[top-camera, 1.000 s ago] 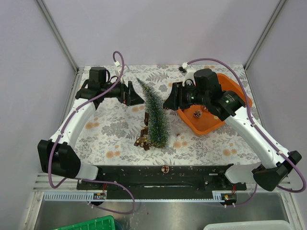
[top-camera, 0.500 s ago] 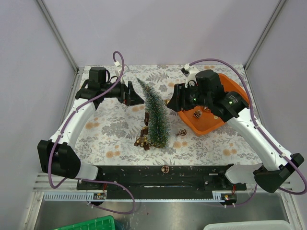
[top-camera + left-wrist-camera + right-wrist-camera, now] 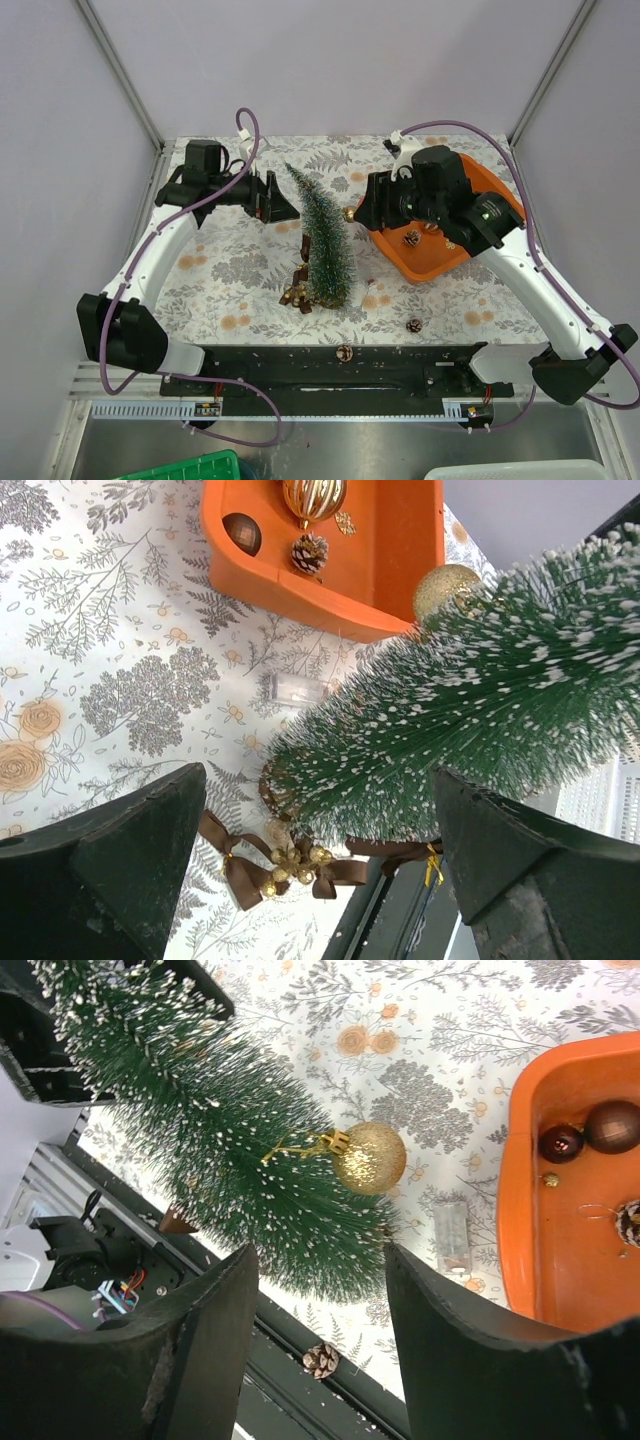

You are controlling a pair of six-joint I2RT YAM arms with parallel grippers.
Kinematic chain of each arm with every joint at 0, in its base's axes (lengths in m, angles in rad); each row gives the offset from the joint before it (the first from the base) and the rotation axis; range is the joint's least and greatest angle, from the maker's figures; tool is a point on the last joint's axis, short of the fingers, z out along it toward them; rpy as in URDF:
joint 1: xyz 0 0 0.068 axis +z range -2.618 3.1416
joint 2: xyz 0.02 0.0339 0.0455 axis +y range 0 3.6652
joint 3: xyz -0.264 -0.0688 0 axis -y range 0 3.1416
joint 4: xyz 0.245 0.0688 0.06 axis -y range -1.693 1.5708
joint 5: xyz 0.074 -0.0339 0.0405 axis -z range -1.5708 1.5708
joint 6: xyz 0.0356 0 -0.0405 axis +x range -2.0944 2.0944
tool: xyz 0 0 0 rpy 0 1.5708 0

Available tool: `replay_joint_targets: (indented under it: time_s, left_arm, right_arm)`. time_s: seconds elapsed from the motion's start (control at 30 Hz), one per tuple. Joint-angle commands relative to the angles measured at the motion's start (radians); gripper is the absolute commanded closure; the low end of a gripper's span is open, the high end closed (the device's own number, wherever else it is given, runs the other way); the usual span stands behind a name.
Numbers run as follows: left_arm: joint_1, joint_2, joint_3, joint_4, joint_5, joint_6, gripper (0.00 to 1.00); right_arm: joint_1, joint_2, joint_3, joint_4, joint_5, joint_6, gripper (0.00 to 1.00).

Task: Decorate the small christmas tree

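Note:
The small christmas tree point(image 3: 322, 240) stands upright in the middle of the table, green with white tips. A gold ball point(image 3: 369, 1158) hangs by its gold hook on the tree's point(image 3: 220, 1150) right side, also seen in the top view as the gold ball point(image 3: 349, 214). My right gripper point(image 3: 364, 212) is just right of the ball, open, with nothing between its fingers. My left gripper point(image 3: 272, 196) hangs left of the tree's top, wide open and empty. In the left wrist view the tree point(image 3: 480, 710) fills the right side.
An orange tray point(image 3: 440, 255) at the right holds brown baubles point(image 3: 612, 1125) and a pine cone point(image 3: 309, 552). Brown bows with gold berries point(image 3: 285, 865) lie at the tree's foot. A loose pine cone point(image 3: 413, 325) lies near the black front rail point(image 3: 260, 362).
My right gripper has opened and drawn back to the right, leaving the gold ball hanging on the tree. A pine cone has rolled toward the front rail. The left arm has not moved.

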Motion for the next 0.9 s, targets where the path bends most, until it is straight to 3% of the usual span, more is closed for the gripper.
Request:
replay_joint_targets:
  time_s: [0.0, 0.1, 0.17, 0.27, 0.5, 0.87]
  left_arm:
    - [0.020, -0.028, 0.086, -0.079, -0.017, 0.044, 0.01]
    - [0.061, -0.041, 0.102, -0.113, -0.031, 0.040, 0.01]
    - [0.097, -0.045, 0.115, -0.168, -0.038, 0.061, 0.01]
    - [0.127, -0.058, 0.137, -0.257, -0.102, 0.142, 0.01]
    - [0.164, -0.168, 0.073, -0.312, -0.423, 0.218, 0.01]
    - [0.259, -0.262, -0.019, -0.295, -0.469, 0.254, 0.01]
  right_arm:
    - [0.008, -0.036, 0.041, 0.009, 0.071, -0.007, 0.37]
    - [0.008, -0.037, 0.040, 0.009, 0.099, -0.004, 0.33]
    - [0.006, -0.043, 0.037, 0.000, 0.137, 0.007, 0.17]
    - [0.006, -0.068, 0.023, 0.000, 0.223, 0.012, 0.02]
    - [-0.032, -0.112, -0.003, -0.007, 0.305, 0.044, 0.00]
    - [-0.306, -0.131, -0.117, 0.046, 0.249, 0.142, 0.01]
